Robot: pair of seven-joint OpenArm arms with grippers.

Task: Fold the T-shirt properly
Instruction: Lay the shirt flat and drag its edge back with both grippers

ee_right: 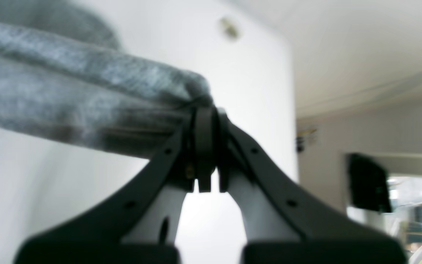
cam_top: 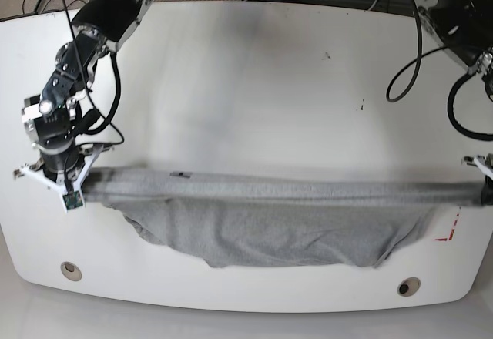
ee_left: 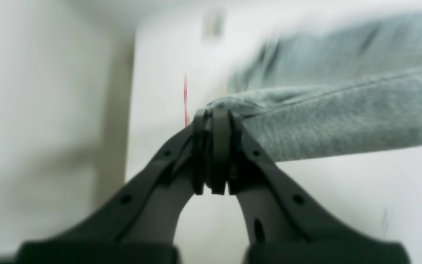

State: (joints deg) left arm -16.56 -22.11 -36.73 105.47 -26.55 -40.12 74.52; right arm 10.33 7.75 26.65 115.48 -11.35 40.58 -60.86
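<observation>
Above the white table [cam_top: 254, 85], the T-shirt [cam_top: 269, 231] is hanging stretched between both arms, its body sagging toward the table's near edge. The left gripper [ee_left: 214, 110] and right gripper [ee_right: 205, 106] are each clamping a bunched end. Next, probably, a level lowering to lay the fold flat. No lettering is showing.

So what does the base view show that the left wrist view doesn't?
Only the base view shows the whole T-shirt stretched in a long band between both arms, the right gripper, and the white table with its cables. Only the left wrist view shows, close up, the left gripper pinching a bunched hem. Both show grey fabric over white tabletop and a red mark.
</observation>
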